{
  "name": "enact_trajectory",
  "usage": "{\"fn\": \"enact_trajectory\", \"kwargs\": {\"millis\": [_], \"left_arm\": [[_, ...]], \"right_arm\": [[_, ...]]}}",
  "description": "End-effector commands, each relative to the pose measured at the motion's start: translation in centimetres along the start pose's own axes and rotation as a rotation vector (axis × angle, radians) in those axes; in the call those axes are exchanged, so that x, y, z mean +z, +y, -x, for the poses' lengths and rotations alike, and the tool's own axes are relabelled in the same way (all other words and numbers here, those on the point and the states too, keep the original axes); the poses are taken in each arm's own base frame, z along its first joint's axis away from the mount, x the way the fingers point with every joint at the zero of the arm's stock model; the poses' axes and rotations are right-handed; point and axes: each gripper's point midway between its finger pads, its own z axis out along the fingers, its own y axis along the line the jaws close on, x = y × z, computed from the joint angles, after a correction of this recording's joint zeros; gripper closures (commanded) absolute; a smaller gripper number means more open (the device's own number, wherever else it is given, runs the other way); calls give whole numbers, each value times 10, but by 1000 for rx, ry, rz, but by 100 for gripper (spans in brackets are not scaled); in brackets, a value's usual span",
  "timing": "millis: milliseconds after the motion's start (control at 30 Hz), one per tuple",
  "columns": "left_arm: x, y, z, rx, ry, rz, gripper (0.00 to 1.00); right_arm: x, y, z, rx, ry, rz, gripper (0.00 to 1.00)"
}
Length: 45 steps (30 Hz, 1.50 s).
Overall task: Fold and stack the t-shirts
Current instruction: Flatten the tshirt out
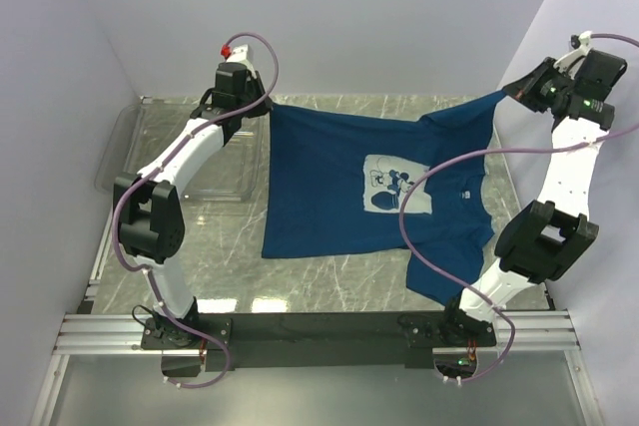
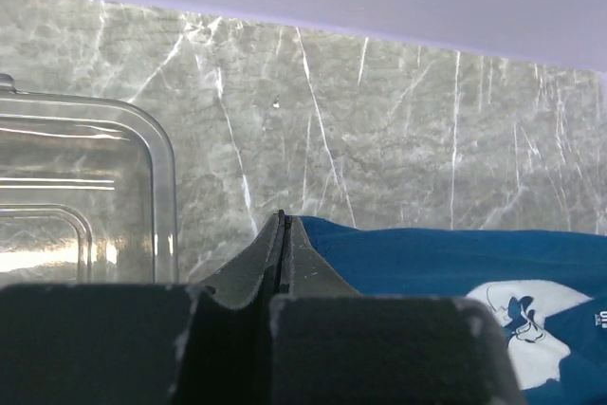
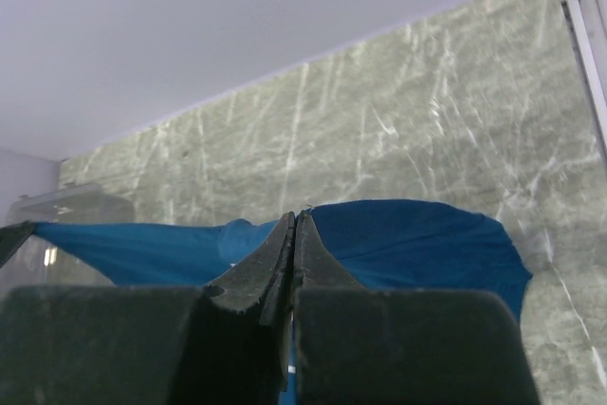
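1. The dark blue t-shirt (image 1: 339, 172) lies sideways across the middle and right of the marble table (image 1: 329, 291). Its hem is to the left and its neck to the right. The far edge is lifted and pulled taut between the two arms.
2. The left gripper (image 1: 264, 107) is pinched tight on the far-left hem corner. The right gripper (image 1: 507, 95) is clamped just as narrowly on the far-right sleeve end, and blue cloth spills out either side of its fingers in the wrist view.
3. I'd judge this to be the spreading-out step before any fold. To do it well, both arms should keep level with even tension and set the far edge down together, so the body lands without wrinkles.
4. The near-right sleeve looks bunched and may need smoothing.
5. The clear bin (image 1: 128, 152) sits just left of the left gripper, so that arm should stay clear of it.
6. The pale square print (image 1: 397, 187) shows a cartoon mouse with no words I can read. A small white mark near the neck is too tiny to make out.
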Motion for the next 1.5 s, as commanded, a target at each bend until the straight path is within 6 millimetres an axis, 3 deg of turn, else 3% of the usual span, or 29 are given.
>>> {"fn": "enact_trajectory", "kwargs": {"millis": [0,67,167,200,267,300,367,400,433,500,533,567,633,667,733,800,967,1100,1167,1267,1333,1367,1400,1433,1467], "left_arm": [[-12,-8,48,25,-143,-5,100],[-21,-12,60,26,-183,-13,100],[-52,-23,82,24,-268,-41,100],[-74,-28,94,19,-311,-58,100],[-99,-34,105,11,-356,-76,100],[-128,-45,124,4,-437,-118,100],[-155,-53,138,-4,-495,-144,100],[-183,-61,151,-6,-549,-174,100],[-197,-65,157,-7,-576,-189,100],[-235,-80,173,-9,-646,-244,100],[-247,-85,177,-6,-665,-261,100],[-260,-91,185,-3,-693,-278,100],[-291,-103,195,-3,-745,-317,100],[-303,-108,201,-2,-770,-332,100],[-327,-117,210,-3,-816,-359,100],[-352,-125,219,-6,-859,-393,100],[-396,-136,234,-11,-932,-446,100],[-404,-127,233,-34,-952,-414,100],[-391,-118,228,-51,-927,-364,100],[-334,-108,203,-55,-795,-299,100],[-300,-102,183,-57,-705,-263,100],[-268,-98,165,-61,-635,-244,100],[-252,-96,156,-62,-601,-232,100],[-238,-94,148,-69,-573,-224,100],[-220,-88,135,-73,-537,-203,100]], "right_arm": [[-32,35,33,-71,-113,72,100],[-45,50,39,-92,-131,100,100],[-75,77,51,-146,-181,143,100],[-85,83,55,-166,-200,149,100],[-119,111,69,-230,-267,176,100],[-133,118,75,-248,-296,179,100],[-171,147,89,-311,-371,207,100],[-186,158,93,-317,-396,222,100],[-211,168,104,-347,-452,217,100],[-244,192,109,-363,-502,267,100],[-262,197,115,-378,-545,255,100],[-283,215,118,-380,-588,294,100],[-305,234,116,-401,-595,350,100],[-326,247,123,-397,-647,366,100],[-341,258,124,-404,-648,399,100],[-365,283,127,-434,-701,420,100],[-382,294,136,-453,-794,383,100],[-387,292,142,-419,-835,360,100],[-389,283,152,-387,-864,346,100],[-380,268,157,-370,-850,330,100],[-366,272,152,-365,-815,372,100],[-350,249,156,-352,-812,297,100],[-330,231,156,-309,-781,278,100],[-302,230,140,-238,-688,315,100],[-284,216,137,-294,-671,270,100]]}}
